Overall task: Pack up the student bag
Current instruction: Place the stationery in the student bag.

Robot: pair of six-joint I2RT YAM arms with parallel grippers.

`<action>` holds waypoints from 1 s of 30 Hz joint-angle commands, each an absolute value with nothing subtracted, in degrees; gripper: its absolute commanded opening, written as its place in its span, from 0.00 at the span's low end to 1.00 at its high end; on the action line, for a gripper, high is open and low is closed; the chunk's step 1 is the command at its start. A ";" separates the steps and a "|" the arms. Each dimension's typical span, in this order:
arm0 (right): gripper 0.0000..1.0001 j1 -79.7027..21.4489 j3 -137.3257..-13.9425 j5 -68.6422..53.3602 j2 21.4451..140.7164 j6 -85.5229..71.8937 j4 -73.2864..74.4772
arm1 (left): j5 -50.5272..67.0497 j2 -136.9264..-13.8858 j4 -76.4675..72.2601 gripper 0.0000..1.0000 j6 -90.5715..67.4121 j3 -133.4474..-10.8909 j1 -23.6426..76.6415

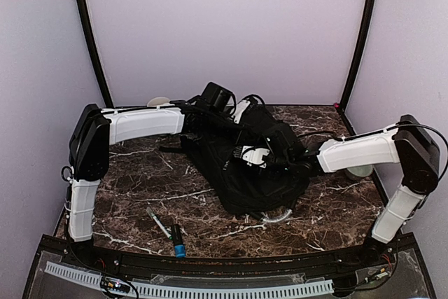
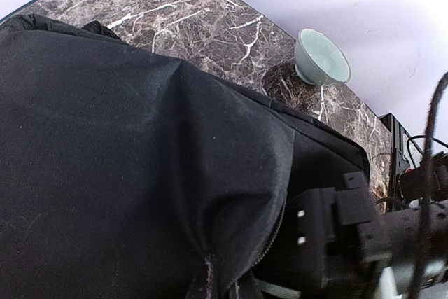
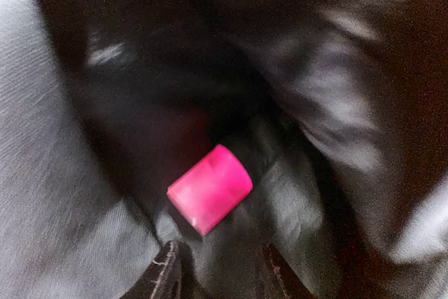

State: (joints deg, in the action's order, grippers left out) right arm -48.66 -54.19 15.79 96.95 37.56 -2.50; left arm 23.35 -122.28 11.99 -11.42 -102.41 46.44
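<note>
Lilac walls box in the marble table [image 1: 133,166], the student bag [image 1: 238,173] lying at centre. Deep inside it the right gripper [image 3: 220,274] hangs with jaws parted and empty, a pink cylinder [image 3: 210,188] on the lining at 12 o'clock of its tips. The left gripper [image 1: 238,111] sits at the bag's 12 o'clock edge; its grasp I cannot tell. Best withdraw straight back, clear of loose folds. Two pens [image 1: 158,222] lie at 7 o'clock, a bowl [image 2: 322,57] near the wall.

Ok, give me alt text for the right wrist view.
A short bright pink object lies on dark lining inside the student bag, seen close up and blurred. The right tool shows only as two dark fingertips at the bottom edge, apart, with the pink object just beyond them.
</note>
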 commanded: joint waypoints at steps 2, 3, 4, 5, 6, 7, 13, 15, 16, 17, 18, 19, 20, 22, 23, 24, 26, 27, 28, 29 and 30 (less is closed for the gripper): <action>0.39 -48.51 -53.57 8.88 89.26 34.88 3.08 | 27.05 -118.37 13.49 0.00 -9.93 -105.18 46.67; 0.40 -48.45 -53.16 8.39 88.30 34.34 3.42 | 27.07 -118.37 13.83 0.00 -9.73 -105.26 46.60; 0.40 -48.46 -52.78 8.10 87.24 33.94 3.69 | 27.15 -118.38 14.12 0.00 -9.54 -105.39 46.58; 0.40 -48.51 -52.32 8.10 86.22 33.94 3.99 | 27.11 -118.38 14.33 0.00 -9.31 -105.45 46.58; 0.40 -48.45 -51.77 8.10 85.40 33.94 4.16 | 27.15 -118.31 14.62 0.00 -9.12 -105.53 46.52; 0.40 -48.46 -51.39 8.10 84.66 33.94 4.23 | 27.16 -118.30 14.95 0.00 -8.92 -105.67 46.50; 0.40 -48.49 -50.60 8.10 84.77 33.94 5.15 | 27.49 -118.30 15.53 0.00 -8.18 -105.76 46.33; 0.40 -48.49 -51.44 8.10 86.31 33.94 6.64 | 27.72 -118.30 15.53 0.00 -8.04 -105.74 46.32; 0.40 -48.48 -51.57 8.10 87.06 33.94 6.63 | 27.89 -118.30 15.52 0.00 -7.96 -105.83 46.32; 0.40 -48.46 -51.64 8.10 88.23 33.94 6.04 | 28.06 -118.30 15.55 0.00 -7.82 -105.87 46.32; 0.40 -48.53 -51.75 8.10 89.20 33.94 5.50 | 28.24 -118.30 15.70 0.00 -7.69 -105.95 46.32; 0.40 -48.62 -52.16 8.10 90.19 33.94 5.17 | 28.36 -118.30 15.87 0.00 -7.59 -106.03 46.31; 0.23 -48.67 -52.65 4.61 90.79 36.83 4.85 | 28.48 -118.30 16.11 0.00 -7.38 -106.20 46.24; 0.05 -48.85 -53.29 3.65 93.57 40.62 3.41 | 28.77 -118.30 16.49 0.00 -6.99 -106.36 46.23; 0.04 -48.89 -53.50 4.16 94.43 41.40 2.66 | 28.89 -118.30 16.67 0.00 -6.83 -106.41 46.19; 0.04 -48.87 -53.75 4.79 95.33 41.83 1.69 | 29.03 -118.30 16.82 0.00 -6.73 -106.40 46.15; 0.04 -48.88 -54.70 5.89 97.64 42.82 0.44 | 29.31 -118.30 16.95 0.00 -6.53 -106.45 46.15; 0.04 -48.88 -55.33 6.60 98.92 43.34 -0.27 | 29.55 -118.32 17.01 0.00 -6.51 -106.44 46.14; 0.04 -48.92 -55.83 6.82 100.16 43.47 -1.14 | 29.72 -118.38 16.99 0.00 -6.50 -106.45 46.14; 0.04 -48.97 -56.47 6.82 101.54 43.47 -2.29 | 29.91 -118.39 16.98 0.00 -6.50 -106.51 46.14; 0.04 -48.96 -56.84 6.82 102.34 43.47 -3.34 | 30.07 -118.39 17.06 0.00 -6.50 -106.61 46.14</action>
